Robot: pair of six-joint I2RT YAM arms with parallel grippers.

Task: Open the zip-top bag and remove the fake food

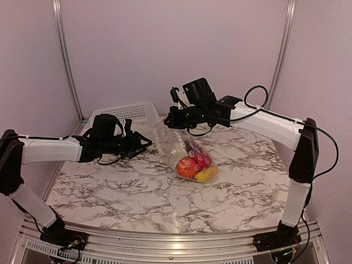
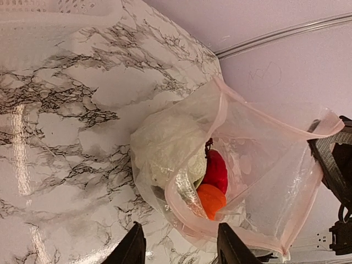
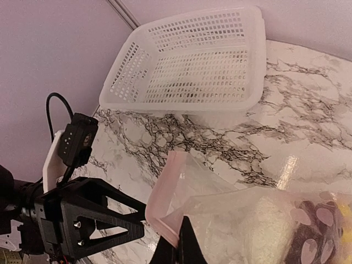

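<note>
The zip-top bag hangs tilted over the marble table, its pink-edged mouth gaping. My right gripper is shut on a corner of the zip strip and holds it up. My left gripper stands with its jaws apart at the mouth's lower lip, which crosses the gap close to the right finger. Inside lie fake food pieces: white cauliflower, a red piece, an orange one, dark grapes and a yellow piece.
A white mesh basket stands at the back left, behind my left gripper. The right arm reaches in from the right. Aluminium frame posts and pale walls close the back of the table.
</note>
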